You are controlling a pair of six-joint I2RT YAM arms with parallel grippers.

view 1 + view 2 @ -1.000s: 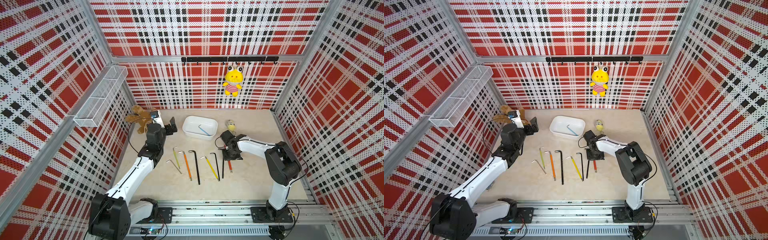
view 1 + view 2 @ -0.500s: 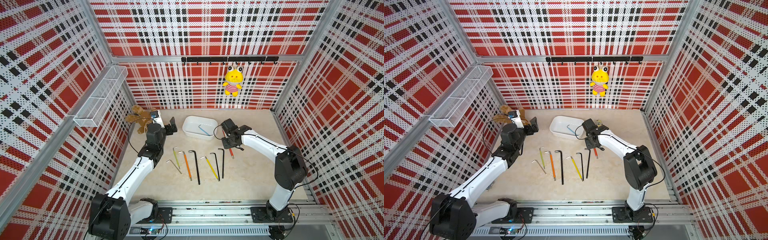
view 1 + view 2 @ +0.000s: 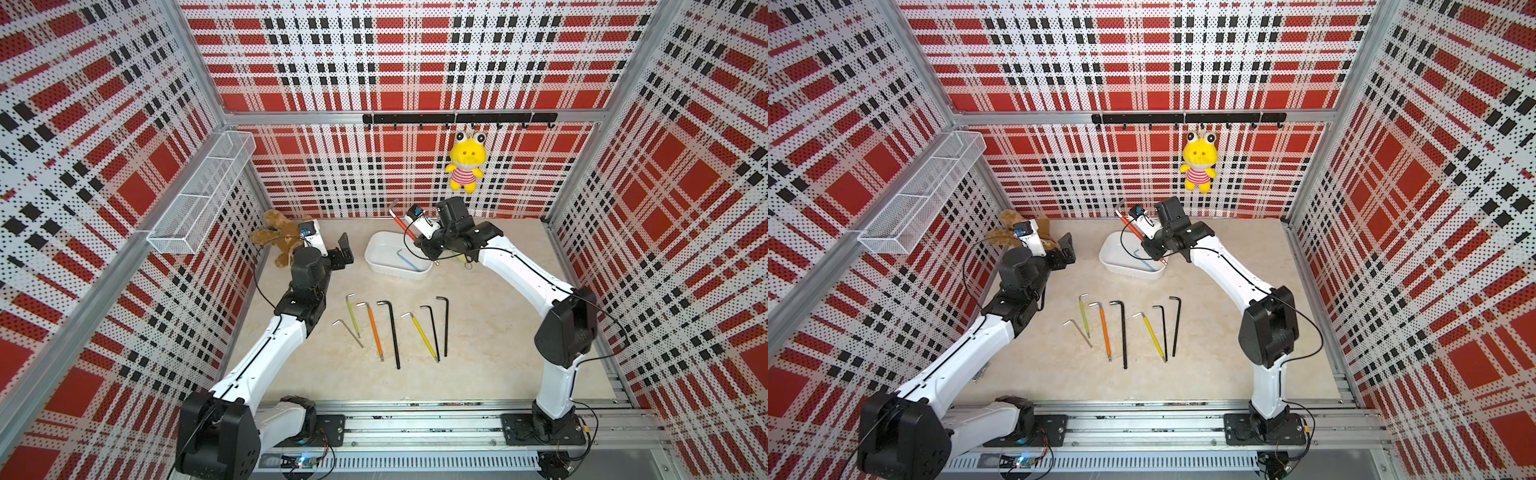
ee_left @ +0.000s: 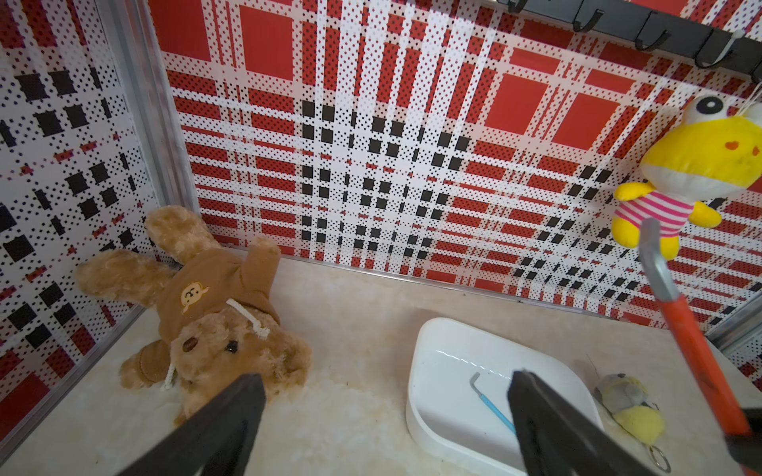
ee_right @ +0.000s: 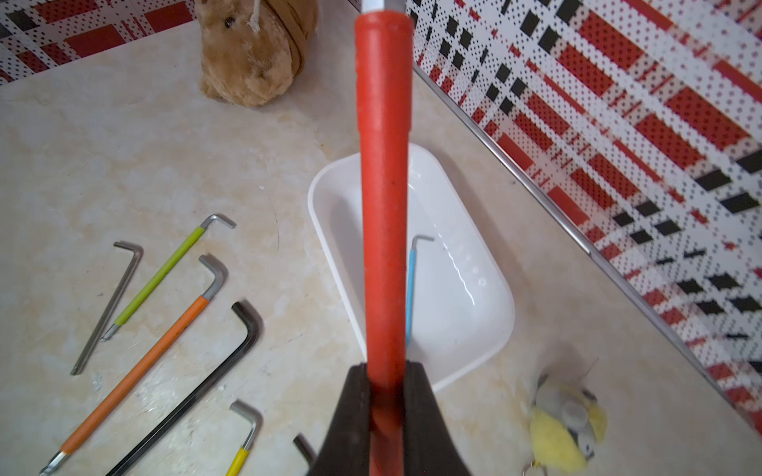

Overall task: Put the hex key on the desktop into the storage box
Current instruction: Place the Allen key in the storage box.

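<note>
- Right tool (image 5: 385, 373) is clamped on the red-sleeved steel hex key (image 5: 383, 206), with the jaws pinching the sleeve near its lower end. The key is clear of the cream marbled surface (image 3: 498, 353) and slants upward, its bare grey bent end highest
- The key hangs over the shallow white rounded plastic storage box (image 5: 453, 296), where a thin blue-sleeved hex key (image 5: 409, 288) already lies
- Left tool (image 4: 379, 412) stands open and empty, near the brown teddy bear (image 4: 206, 329)
- Handling, as judged: stiff, slim and light. The sleeve gives the jaws some bite, while bare steel would slip. A hold this far from the middle lets the long arm swing, so mid-sleeve looks the safer place to grip
- The hard box looks light and may skid or rattle under a drop
- A row of seven more L-shaped hex keys (image 3: 393, 336) lies on the surface, well apart from the box
</note>
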